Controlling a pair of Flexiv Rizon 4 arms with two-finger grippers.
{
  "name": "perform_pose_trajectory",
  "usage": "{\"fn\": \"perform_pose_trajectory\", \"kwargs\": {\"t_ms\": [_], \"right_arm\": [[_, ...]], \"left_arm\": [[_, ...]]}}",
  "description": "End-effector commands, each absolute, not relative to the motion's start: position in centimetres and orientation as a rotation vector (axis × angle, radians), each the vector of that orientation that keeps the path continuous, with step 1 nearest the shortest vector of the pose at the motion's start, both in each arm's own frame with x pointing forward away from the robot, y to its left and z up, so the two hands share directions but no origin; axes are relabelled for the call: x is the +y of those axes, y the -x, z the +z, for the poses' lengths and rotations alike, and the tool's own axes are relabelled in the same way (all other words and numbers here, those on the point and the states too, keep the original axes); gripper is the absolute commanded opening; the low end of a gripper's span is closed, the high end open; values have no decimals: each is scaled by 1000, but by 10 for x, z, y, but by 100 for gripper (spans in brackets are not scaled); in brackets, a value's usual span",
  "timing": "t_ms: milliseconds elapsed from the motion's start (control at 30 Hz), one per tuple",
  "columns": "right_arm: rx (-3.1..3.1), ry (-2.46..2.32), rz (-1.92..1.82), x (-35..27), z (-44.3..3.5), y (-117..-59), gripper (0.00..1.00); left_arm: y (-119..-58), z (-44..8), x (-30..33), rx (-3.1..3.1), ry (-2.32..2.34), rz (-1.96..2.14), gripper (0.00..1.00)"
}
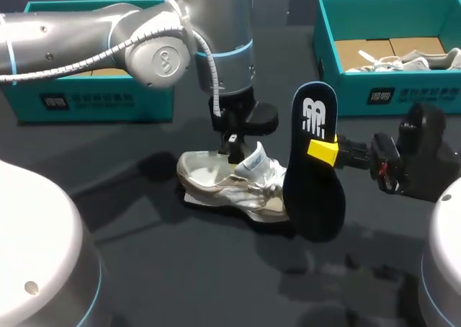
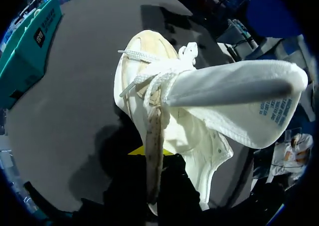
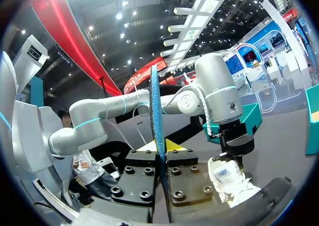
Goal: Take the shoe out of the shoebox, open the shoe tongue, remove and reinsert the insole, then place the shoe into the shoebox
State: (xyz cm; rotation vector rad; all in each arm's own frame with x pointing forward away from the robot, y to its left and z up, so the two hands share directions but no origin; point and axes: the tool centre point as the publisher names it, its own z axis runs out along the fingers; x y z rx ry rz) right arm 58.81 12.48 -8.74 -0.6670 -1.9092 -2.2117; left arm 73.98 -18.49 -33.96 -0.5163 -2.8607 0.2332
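The left hand (image 1: 235, 147) is clamped on the side edge of the shoe's collar. The shoe lies mid-counter (image 1: 144, 269), toe toward 4 o'clock, heel toward 10. At the shoe's 3 o'clock, the right hand (image 1: 323, 152) pinches the insole (image 1: 314, 194), which stands upright with its long axis running 12 to 6.

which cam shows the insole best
Head view: the insole shows its whole face, upright in the right claw beside the shoe. The right wrist view catches only its thin edge; the left wrist view misses it.
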Motion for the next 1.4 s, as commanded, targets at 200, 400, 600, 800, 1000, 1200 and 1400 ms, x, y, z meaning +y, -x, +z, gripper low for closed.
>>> {"fn": "perform_pose_trajectory", "kwargs": {"t_ms": [200,400,600,800,1000,1200,1400], "right_arm": [[-1937,742,-2216,132,-83,-586,0],[-1937,742,-2216,132,-83,-586,0],[-1937,742,-2216,132,-83,-586,0],[-1937,742,-2216,132,-83,-586,0],[-1937,742,-2216,132,-83,-586,0],[-1937,742,-2216,132,-83,-586,0],[-1937,742,-2216,132,-83,-586,0]], "left_arm": [[-729,-294,-184,-2607,1475,95,0],[-729,-294,-184,-2607,1475,95,0],[-729,-295,-183,-2573,1561,117,0],[-725,-298,-190,-2305,1941,144,0],[-722,-306,-197,-2166,2106,72,0],[-726,-314,-202,-2099,2189,36,0],[-730,-326,-207,-2073,2206,51,0]]}}
